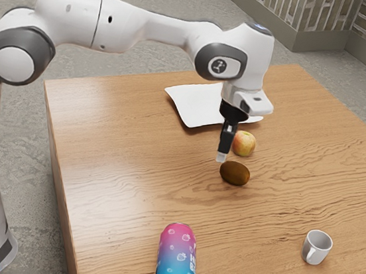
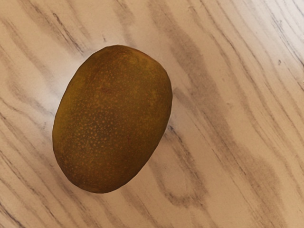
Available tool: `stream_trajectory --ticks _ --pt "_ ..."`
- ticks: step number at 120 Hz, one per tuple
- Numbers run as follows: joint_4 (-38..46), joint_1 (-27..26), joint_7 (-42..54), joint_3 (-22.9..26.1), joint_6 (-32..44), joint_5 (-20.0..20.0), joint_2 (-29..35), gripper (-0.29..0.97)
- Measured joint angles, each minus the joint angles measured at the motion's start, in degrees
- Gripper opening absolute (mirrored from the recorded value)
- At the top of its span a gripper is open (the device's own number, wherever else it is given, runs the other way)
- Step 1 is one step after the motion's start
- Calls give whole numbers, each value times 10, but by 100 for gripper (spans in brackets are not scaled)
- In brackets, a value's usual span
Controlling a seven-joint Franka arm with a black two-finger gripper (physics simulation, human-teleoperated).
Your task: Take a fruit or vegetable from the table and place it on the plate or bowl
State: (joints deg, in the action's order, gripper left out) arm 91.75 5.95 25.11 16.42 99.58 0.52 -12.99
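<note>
In the exterior view my tool (image 1: 222, 153) hangs just above the brown kiwi (image 1: 234, 173), which lies on the surface (image 1: 120, 171) with the white plate (image 1: 199, 101) at its 11 o'clock. I cannot tell whether the tool is apart or together. In the wrist view the kiwi (image 2: 112, 118) runs from 1 to 7 o'clock, so I judge it best to centre over it and grip across its narrow width.

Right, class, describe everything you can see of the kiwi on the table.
The kiwi is a whole, egg-shaped fruit with dull brown, finely speckled skin. It lies on its side on the wooden table, near the apple but apart from it. The gripper hangs close above it.
</note>
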Motion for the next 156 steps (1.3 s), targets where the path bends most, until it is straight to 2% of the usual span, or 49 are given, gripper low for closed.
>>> stream_trajectory --ticks 47,112,132,149,156 --pt "-2 -7 99 3 45 12 -43 68" --pt "-1 3 163 0 81 13 -76 68" --pt "-1 10 172 0 91 32 -90 48" --pt "-2 10 177 -3 104 55 -86 23" --pt "-1 9 177 -6 109 58 -73 21"
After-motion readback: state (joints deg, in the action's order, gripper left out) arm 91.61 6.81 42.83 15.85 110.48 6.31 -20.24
